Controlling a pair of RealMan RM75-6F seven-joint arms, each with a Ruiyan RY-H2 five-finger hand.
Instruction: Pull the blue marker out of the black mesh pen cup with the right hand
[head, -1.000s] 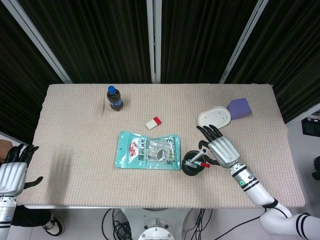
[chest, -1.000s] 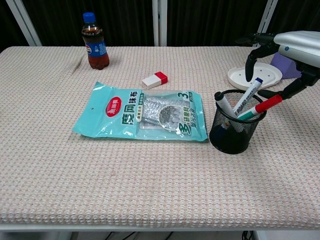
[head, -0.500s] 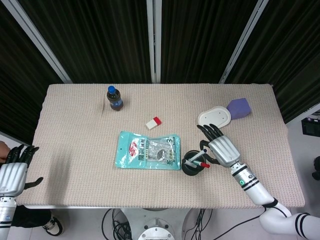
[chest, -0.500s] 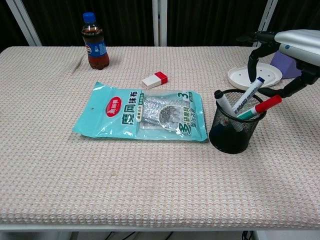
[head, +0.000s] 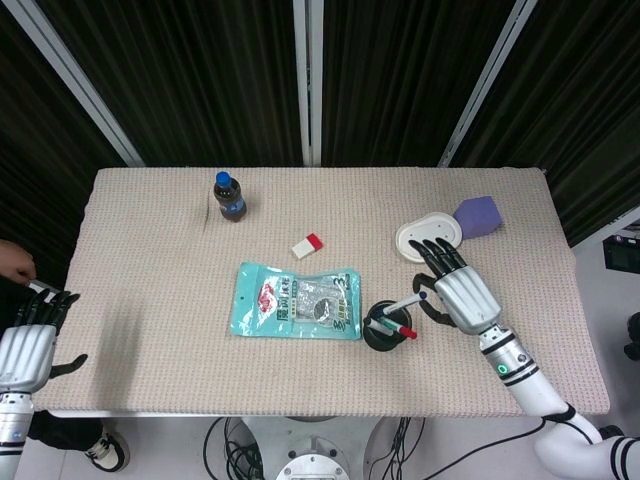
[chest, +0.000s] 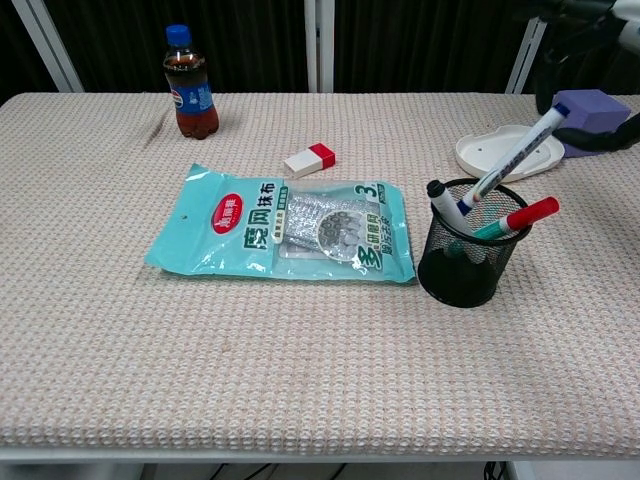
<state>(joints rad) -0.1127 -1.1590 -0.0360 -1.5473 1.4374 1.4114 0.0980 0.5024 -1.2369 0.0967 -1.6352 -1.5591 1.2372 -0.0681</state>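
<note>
The black mesh pen cup (head: 382, 329) (chest: 467, 247) stands right of the teal pouch. A blue-capped marker (head: 406, 301) (chest: 512, 158) slants up and to the right out of it, its lower end still inside the rim. My right hand (head: 461, 292) (chest: 598, 138) pinches the marker's capped top end; in the chest view only its dark fingers show at the top right corner. A red-capped marker (chest: 518, 218) and a black-capped one (chest: 440, 196) stay in the cup. My left hand (head: 27, 340) hangs open off the table's left edge.
A teal wipes pouch (head: 297, 301) (chest: 285, 222) lies mid-table, with a red-and-white eraser (head: 308, 245) behind it. A cola bottle (head: 229, 196) stands at the back left. A white dish (head: 425, 235) and a purple block (head: 478, 215) sit just behind my right hand.
My right hand has risen and drawn back to the right, lifting the blue marker higher and tilting it further out of the cup. The left hand has stayed put.
</note>
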